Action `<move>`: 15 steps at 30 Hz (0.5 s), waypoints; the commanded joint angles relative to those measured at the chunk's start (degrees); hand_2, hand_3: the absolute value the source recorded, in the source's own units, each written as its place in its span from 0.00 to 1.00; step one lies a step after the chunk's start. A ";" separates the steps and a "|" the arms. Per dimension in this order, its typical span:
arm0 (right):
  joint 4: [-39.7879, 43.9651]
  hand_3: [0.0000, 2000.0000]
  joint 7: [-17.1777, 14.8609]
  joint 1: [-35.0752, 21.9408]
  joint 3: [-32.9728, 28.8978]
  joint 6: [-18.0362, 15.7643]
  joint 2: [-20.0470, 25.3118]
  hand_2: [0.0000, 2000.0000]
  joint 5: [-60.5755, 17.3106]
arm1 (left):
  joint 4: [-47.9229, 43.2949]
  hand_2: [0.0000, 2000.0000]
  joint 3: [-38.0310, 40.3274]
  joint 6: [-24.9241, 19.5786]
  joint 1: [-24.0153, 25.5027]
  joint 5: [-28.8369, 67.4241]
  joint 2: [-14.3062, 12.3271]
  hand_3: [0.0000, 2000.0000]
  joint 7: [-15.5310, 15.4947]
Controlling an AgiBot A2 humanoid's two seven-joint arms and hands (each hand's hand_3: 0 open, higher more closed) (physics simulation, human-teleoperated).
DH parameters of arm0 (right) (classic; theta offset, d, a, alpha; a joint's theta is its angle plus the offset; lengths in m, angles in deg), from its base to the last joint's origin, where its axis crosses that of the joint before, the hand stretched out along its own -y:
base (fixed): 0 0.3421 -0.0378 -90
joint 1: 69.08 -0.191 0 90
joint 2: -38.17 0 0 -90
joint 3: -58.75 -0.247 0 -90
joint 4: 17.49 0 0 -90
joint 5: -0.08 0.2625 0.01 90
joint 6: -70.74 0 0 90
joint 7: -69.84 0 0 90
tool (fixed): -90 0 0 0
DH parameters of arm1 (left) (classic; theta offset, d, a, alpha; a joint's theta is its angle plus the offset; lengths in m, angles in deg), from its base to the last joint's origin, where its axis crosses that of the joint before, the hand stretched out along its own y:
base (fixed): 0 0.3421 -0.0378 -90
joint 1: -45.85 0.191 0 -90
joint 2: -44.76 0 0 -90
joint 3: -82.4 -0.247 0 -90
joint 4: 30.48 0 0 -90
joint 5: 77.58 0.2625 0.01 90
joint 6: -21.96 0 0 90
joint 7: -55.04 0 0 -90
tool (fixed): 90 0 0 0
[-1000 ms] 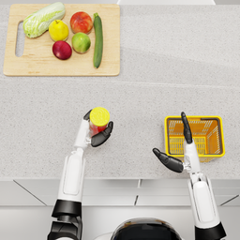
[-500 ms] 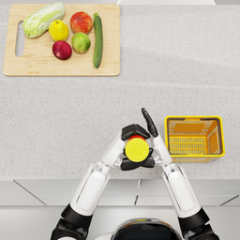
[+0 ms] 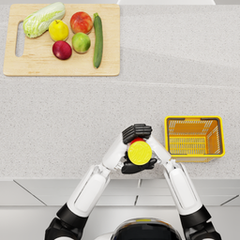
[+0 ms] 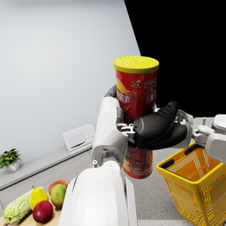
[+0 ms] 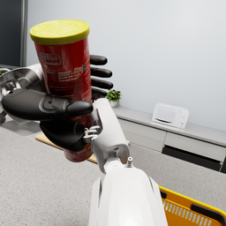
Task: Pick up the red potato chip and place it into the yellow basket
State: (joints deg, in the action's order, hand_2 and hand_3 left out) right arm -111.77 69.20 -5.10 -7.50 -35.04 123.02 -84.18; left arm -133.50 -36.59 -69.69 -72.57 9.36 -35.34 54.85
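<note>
Above the near edge of the speckled grey counter (image 3: 56,122), both the left robot hand (image 3: 136,133) and right robot hand (image 3: 138,165) are clasping the upright red cylindrical chip can with yellow lid (image 3: 139,152), with the yellow wire basket (image 3: 194,153) sitting just to its right.

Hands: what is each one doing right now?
Left hand: gripping the red chip can.
Right hand: gripping the same can.

Right hand (image 5: 59,121) wraps lower body of upright red chip can (image 5: 66,84), yellow lid on top | left hand fingers (image 5: 100,76) press can's far side | yellow basket (image 5: 190,212) rim beside forearm | microwave (image 5: 170,115) on rear counter
</note>
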 commanded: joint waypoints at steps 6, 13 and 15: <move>3.24 1.00 0.91 -7.56 -17.50 2.79 3.51 1.00 0.06 | -13.93 0.00 28.23 1.43 9.24 -0.17 3.22 0.00 0.17; 4.17 1.00 1.15 -3.76 -32.11 2.88 2.98 1.00 0.13 | -8.63 0.00 37.38 1.63 14.89 -0.24 0.57 0.00 0.19; 3.14 1.00 -2.63 -1.90 -34.96 2.91 3.40 1.00 0.14 | -7.56 0.00 37.26 1.64 14.08 -0.24 0.74 0.00 0.19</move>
State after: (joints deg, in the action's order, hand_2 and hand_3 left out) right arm -107.87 63.63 -7.69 -38.15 -34.29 126.04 -84.05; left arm -142.26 -0.38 -68.05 -58.20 9.11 -34.68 55.04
